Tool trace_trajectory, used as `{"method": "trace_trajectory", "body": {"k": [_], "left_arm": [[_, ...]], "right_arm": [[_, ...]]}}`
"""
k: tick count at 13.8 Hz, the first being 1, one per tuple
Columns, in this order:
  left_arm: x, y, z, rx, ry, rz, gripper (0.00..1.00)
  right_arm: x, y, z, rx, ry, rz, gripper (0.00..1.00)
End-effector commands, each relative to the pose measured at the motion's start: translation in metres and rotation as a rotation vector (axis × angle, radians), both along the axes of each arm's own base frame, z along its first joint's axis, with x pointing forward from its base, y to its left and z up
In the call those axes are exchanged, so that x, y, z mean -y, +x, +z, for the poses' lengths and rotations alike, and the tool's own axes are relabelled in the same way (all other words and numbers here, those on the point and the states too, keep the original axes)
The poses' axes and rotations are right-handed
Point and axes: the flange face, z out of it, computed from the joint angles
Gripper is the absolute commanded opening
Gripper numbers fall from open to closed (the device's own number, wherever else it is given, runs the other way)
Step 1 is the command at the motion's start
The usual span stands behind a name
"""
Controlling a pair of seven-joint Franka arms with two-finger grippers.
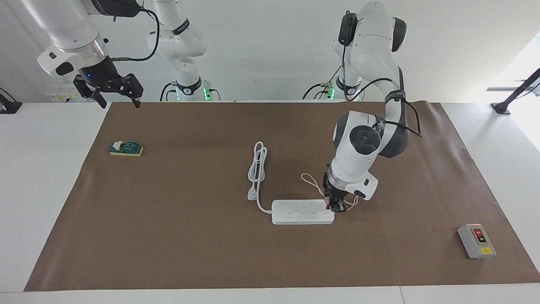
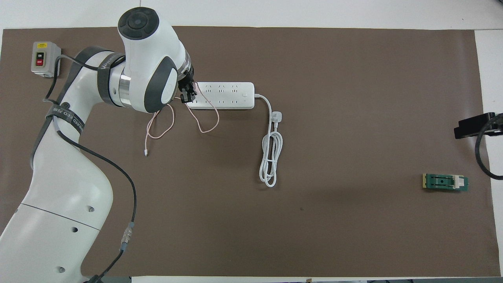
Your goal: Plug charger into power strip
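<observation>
Charger (image 1: 327,204), pale pink, is gripped in the closed jaws of the left gripper (image 1: 336,207) over the power strip (image 1: 301,212) at the strip's end toward the left arm; whether its prongs sit in a socket cannot be told. Its thin pink cable (image 2: 204,125) loops on the brown surface (image 1: 211,253) nearer the robots. The strip's thick white cord (image 1: 258,166) lies coiled there too. The right gripper (image 1: 114,90) waits raised over the surface's edge at its own end, jaws open, holding nothing.

Open mat around the power strip (image 1: 301,212), bar its coiled cord (image 1: 258,166) and perhaps pink cable (image 2: 202,122) loops.
</observation>
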Motion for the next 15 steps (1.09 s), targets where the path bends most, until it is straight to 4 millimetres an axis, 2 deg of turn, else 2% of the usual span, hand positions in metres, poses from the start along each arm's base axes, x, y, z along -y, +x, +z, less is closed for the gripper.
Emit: {"method": "trace_trajectory", "body": {"k": [1, 15], "left_arm": [[0.007, 0.002, 0.003, 0.016, 0.024, -0.008, 0.00], [-0.005, -0.009, -0.025, -0.054, 0.050, -0.075, 0.00]], "right_arm": [[0.001, -0.006, 0.001, 0.001, -0.006, 0.021, 1.00], [0.006, -0.008, 0.001, -0.013, -0.004, 0.011, 1.00]]}}
